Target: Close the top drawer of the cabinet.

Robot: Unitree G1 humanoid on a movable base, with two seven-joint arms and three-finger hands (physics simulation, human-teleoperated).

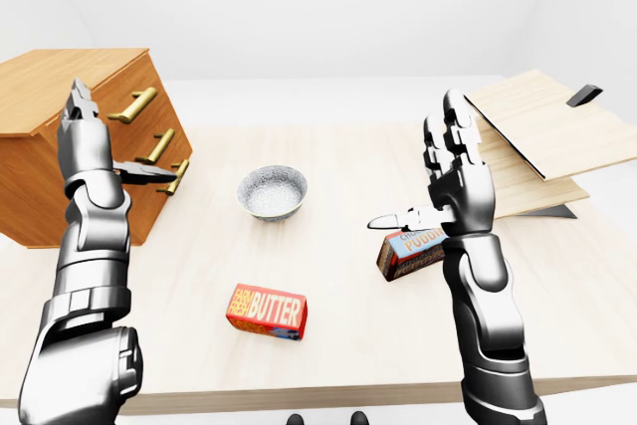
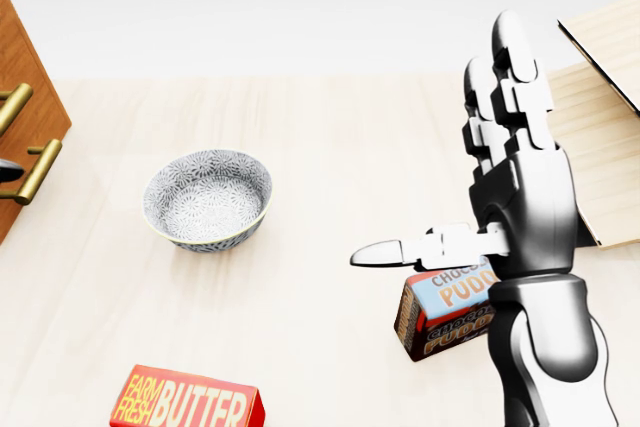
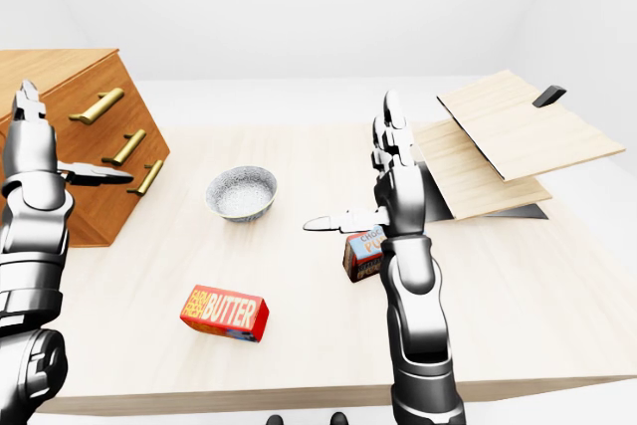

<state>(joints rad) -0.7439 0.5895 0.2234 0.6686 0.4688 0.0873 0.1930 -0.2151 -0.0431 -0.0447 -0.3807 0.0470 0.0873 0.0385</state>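
Note:
The wooden cabinet (image 1: 60,97) stands on the table at the left of the left-eye view, with three brass handles down its face. The top drawer's handle (image 1: 132,105) is the uppermost. I cannot tell how far out the top drawer stands. My left hand (image 1: 100,151) is open and raised upright just before the cabinet's face, thumb pointing right near the lower handles. It holds nothing. My right hand (image 1: 430,174) is open and upright over the middle right of the table, far from the cabinet, thumb pointing left.
A patterned bowl (image 1: 272,192) sits mid-table. A red butter box (image 1: 267,312) lies near the table's bottom edge. A pudding box (image 1: 410,251) lies under my right hand. Slanted wooden boards (image 1: 547,131) stand at the right.

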